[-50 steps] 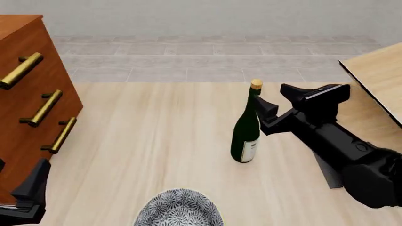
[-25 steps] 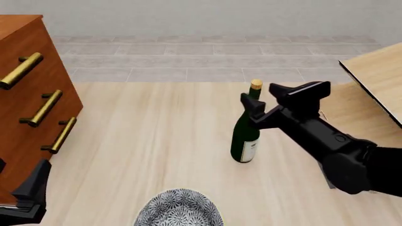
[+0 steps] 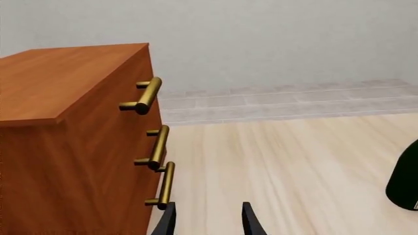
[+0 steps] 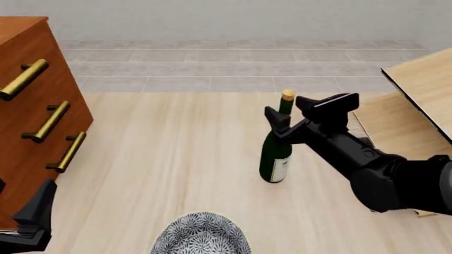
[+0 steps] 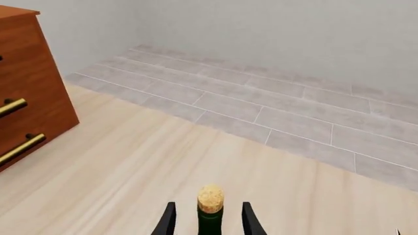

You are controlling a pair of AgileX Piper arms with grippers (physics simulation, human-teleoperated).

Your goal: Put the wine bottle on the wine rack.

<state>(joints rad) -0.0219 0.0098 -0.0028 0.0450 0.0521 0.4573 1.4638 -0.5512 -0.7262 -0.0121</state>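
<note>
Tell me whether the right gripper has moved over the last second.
Yes. In the front view the right gripper has shifted leftward, from beside the standing wine bottle to straddling its neck, jaws open.

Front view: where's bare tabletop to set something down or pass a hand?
Free: the wide strip between the cabinet and the wine bottle, up to the table's far edge. Crowded: right of the bottle, with the right gripper at its neck and the wine rack beyond.
</note>
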